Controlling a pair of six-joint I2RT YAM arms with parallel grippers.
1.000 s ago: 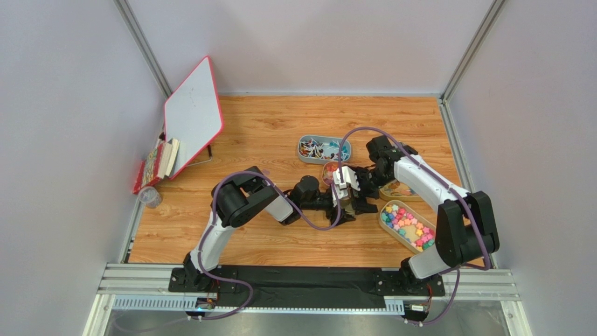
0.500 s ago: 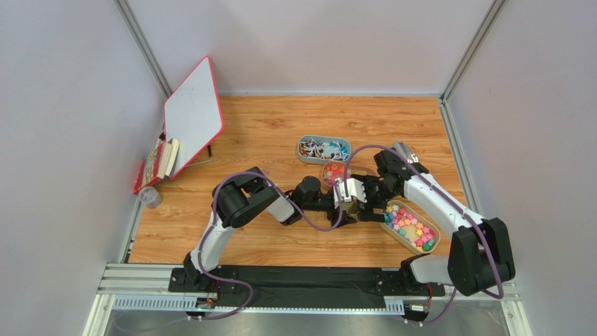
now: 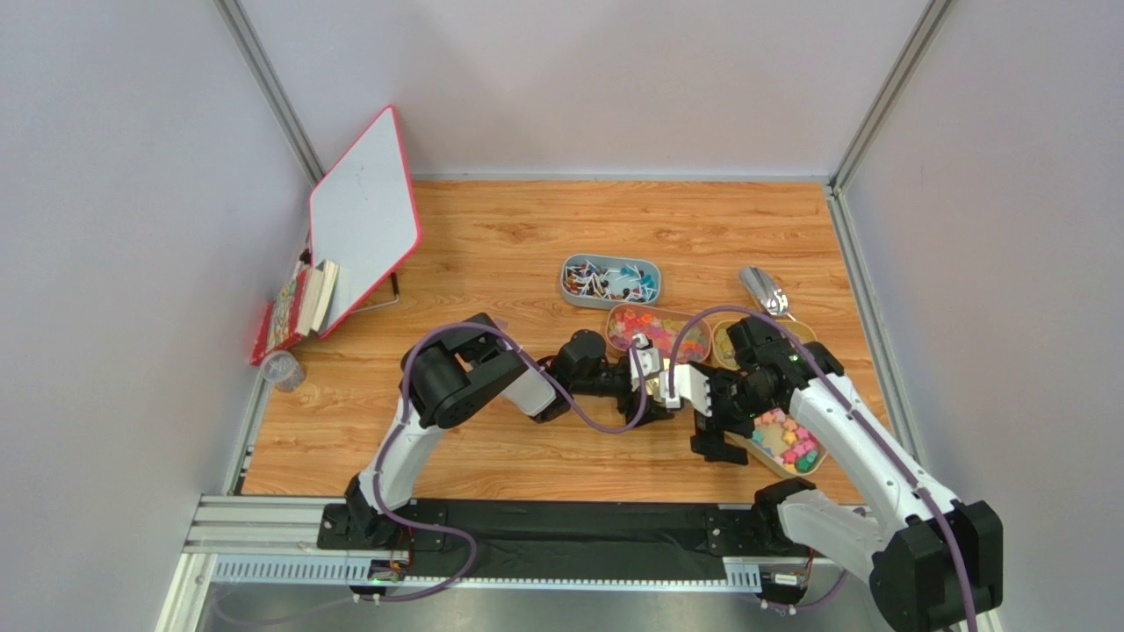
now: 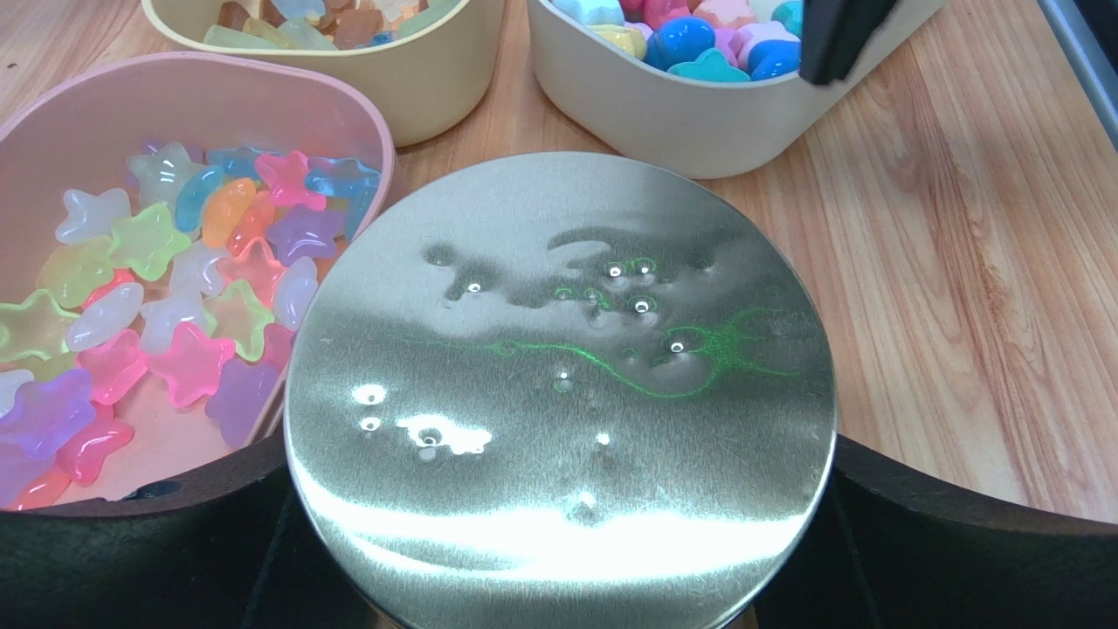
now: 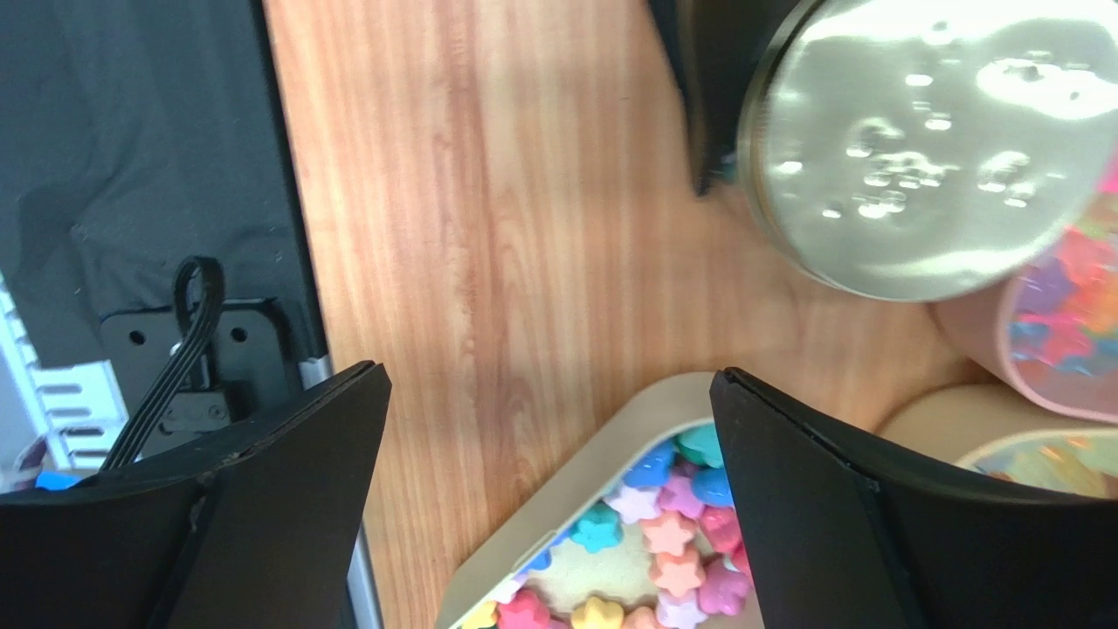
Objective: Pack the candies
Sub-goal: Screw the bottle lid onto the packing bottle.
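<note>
My left gripper (image 3: 656, 373) is shut on a small round jar with a silver lid (image 4: 564, 393), held low over the wood between the trays; the lid also shows in the right wrist view (image 5: 919, 131). My right gripper (image 3: 719, 419) is open and empty beside the left end of a tan tray (image 5: 578, 472) of bright star candies (image 5: 669, 551), which also show from above (image 3: 785, 441). A pink tray (image 4: 354, 118) holds translucent star candies (image 4: 171, 302). Amber candies (image 4: 328, 16) fill another tan tray. Small white sticks with coloured heads lie in the grey tray.
A silver scoop (image 3: 763, 290) lies on the wood at the back right. A red-framed whiteboard (image 3: 363, 217), books (image 3: 304, 303) and a clear cup (image 3: 280, 371) stand at the left wall. A black mat (image 5: 131, 157) lines the near edge.
My right arm has swung away from the jar, to the right and toward the near edge, over the bright candy tray. The left gripper has kept the jar in place.
</note>
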